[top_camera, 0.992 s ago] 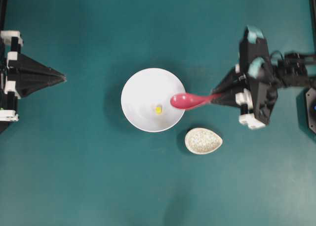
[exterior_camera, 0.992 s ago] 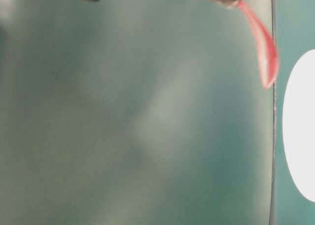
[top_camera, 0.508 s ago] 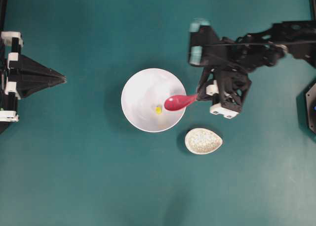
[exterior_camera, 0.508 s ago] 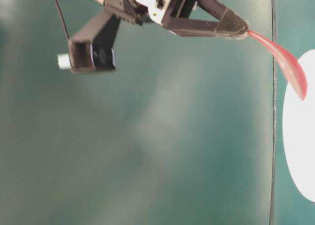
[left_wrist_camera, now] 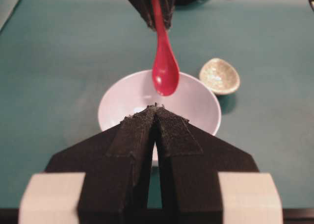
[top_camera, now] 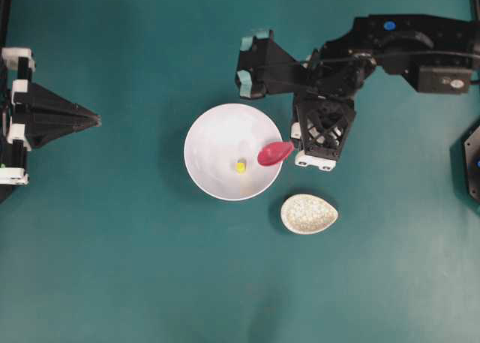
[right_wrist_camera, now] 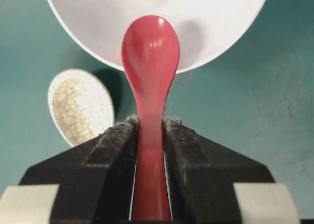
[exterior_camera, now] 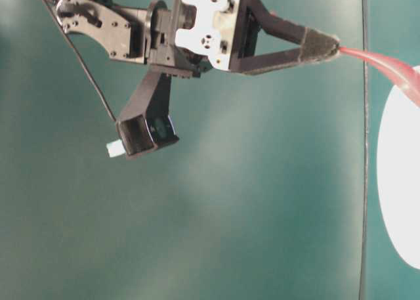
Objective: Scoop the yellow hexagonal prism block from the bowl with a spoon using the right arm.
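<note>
The tiny yellow hexagonal block (top_camera: 241, 166) sits mid-bowl in the glossy white bowl (top_camera: 210, 144) as the right gripper (right_wrist_camera: 150, 131), clamped on the pink-red spoon's (top_camera: 274, 153) handle, holds its scoop above the bowl's rim; the left gripper (left_wrist_camera: 156, 115) rests closed, empty.

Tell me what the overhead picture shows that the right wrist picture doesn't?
Only the overhead view shows the whole white bowl, the yellow block inside it clearly, and the idle left hand. Only the right wrist view shows up close how the right hand clamps the spoon by its handle. Both share the spoon over the bowl's rim and the speckled dish.
</note>
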Motion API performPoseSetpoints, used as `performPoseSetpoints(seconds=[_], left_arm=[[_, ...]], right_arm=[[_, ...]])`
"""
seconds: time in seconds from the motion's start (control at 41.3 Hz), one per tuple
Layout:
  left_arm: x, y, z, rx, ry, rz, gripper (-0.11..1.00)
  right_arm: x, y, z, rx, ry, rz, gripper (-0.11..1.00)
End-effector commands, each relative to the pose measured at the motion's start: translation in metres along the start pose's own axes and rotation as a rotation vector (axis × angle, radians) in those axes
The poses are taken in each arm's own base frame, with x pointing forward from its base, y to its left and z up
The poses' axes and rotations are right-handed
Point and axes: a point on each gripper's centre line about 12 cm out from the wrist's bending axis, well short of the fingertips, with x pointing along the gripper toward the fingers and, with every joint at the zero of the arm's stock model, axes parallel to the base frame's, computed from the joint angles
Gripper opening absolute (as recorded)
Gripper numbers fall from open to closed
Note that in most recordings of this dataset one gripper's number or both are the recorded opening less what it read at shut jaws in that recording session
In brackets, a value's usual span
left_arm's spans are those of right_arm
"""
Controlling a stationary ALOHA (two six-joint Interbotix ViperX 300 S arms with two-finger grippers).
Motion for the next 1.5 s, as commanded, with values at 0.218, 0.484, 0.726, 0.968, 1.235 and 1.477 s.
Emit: performPoseSetpoints(seconds=[0.218, 0.484, 0.726, 0.968, 1.235, 1.477], left_arm=[[0.002, 0.000, 0.009, 0.006, -0.018, 0.002, 0.00], [0.001, 0.000, 0.009, 0.006, -0.023, 0.002, 0.00], [0.001, 0.000, 0.009, 0.007, -0.020, 0.002, 0.00], [0.001, 0.000, 0.009, 0.007, -0.015, 0.002, 0.00], [0.000, 0.000, 0.009, 0.007, -0.015, 0.002, 0.00], [0.000, 0.000, 0.009, 0.007, -0.015, 0.002, 0.00]], right_arm=[[-0.015, 0.003, 0.019, -0.011, -0.028, 0.003, 0.24], [-0.011, 0.002, 0.025, -0.010, -0.025, 0.004, 0.24], [0.001, 0.001, 0.026, -0.011, 0.003, 0.005, 0.24], [0.011, 0.001, 0.030, -0.009, 0.019, 0.007, 0.24], [0.018, 0.003, 0.034, -0.016, 0.028, 0.008, 0.24], [0.026, 0.004, 0.038, -0.024, 0.036, 0.008, 0.24]])
